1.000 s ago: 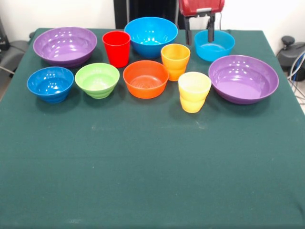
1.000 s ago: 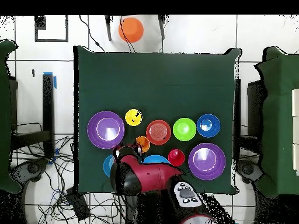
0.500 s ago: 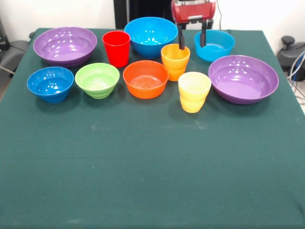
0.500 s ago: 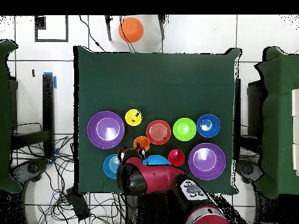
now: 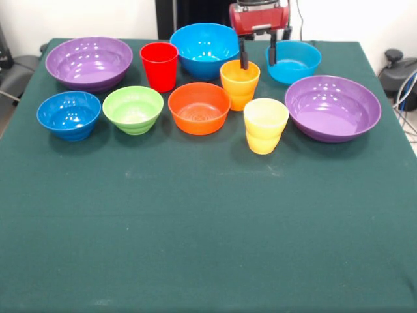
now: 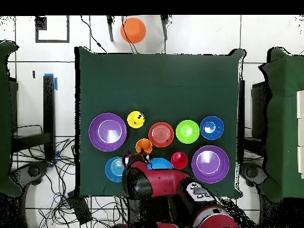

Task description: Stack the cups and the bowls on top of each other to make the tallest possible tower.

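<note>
My gripper (image 5: 257, 57) hangs open at the back of the table. One finger (image 5: 243, 55) is over the far rim of the orange cup (image 5: 240, 83) (image 6: 143, 146), the other beside the cyan bowl (image 5: 293, 62). Nothing is held. The red cup (image 5: 159, 65) and large blue bowl (image 5: 206, 49) stand in the back row. The yellow cup (image 5: 265, 125), orange bowl (image 5: 199, 107), green bowl (image 5: 133, 109) and dark blue bowl (image 5: 68, 114) stand nearer. Purple bowls (image 5: 89, 62) (image 5: 333, 107) flank them. No tower is in view; each piece stands alone.
The green cloth (image 5: 208, 228) covers the table. In the overhead view the red arm (image 6: 160, 185) hides part of the large blue bowl (image 6: 159, 162). An orange round object (image 6: 133, 29) sits beyond the table's far edge. Cables lie on the floor around the table.
In the front view the gripper has moved left, from over the cyan bowl to the orange cup's far rim. It stays open. No cup or bowl has moved.
</note>
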Tool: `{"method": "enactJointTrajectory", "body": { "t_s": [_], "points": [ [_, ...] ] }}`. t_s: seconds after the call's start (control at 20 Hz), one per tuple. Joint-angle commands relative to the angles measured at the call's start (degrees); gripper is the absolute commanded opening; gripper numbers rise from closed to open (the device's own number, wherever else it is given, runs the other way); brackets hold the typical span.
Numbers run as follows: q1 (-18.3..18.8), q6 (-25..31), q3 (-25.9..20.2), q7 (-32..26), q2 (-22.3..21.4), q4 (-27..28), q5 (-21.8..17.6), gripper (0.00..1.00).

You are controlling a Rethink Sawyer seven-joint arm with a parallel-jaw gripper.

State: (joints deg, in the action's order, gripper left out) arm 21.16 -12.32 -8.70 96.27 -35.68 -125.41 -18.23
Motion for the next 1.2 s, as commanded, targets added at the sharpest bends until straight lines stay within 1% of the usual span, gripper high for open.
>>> {"method": "enactJointTrajectory", "body": {
  "t_s": [0.05, 0.15, 0.2, 0.35, 0.55, 0.7, 0.85, 1.2],
  "points": [
    [0.3, -0.7, -3.8, 6.4, 2.4, 5.1, -3.0, 1.00],
    [-0.1, -0.9, -3.4, 6.6, 2.5, 5.3, -2.8, 1.00],
    [-1.2, -0.8, -2.7, 6.7, 2.4, 5.7, -2.2, 1.00],
    [-2.5, -1.0, -2.0, 7.1, 2.9, 6.4, -1.2, 1.00],
    [-3.0, -1.4, -2.3, 7.9, 3.2, 6.5, -0.5, 1.00],
    [-3.9, -3.1, -1.3, 8.3, 4.2, 6.5, -0.6, 1.00],
    [-4.8, -3.4, -0.5, 8.2, 4.9, 7.3, -0.2, 1.00],
    [-5.8, -4.6, -0.4, 9.2, 5.6, 8.0, 0.4, 1.00]
  ]
}}
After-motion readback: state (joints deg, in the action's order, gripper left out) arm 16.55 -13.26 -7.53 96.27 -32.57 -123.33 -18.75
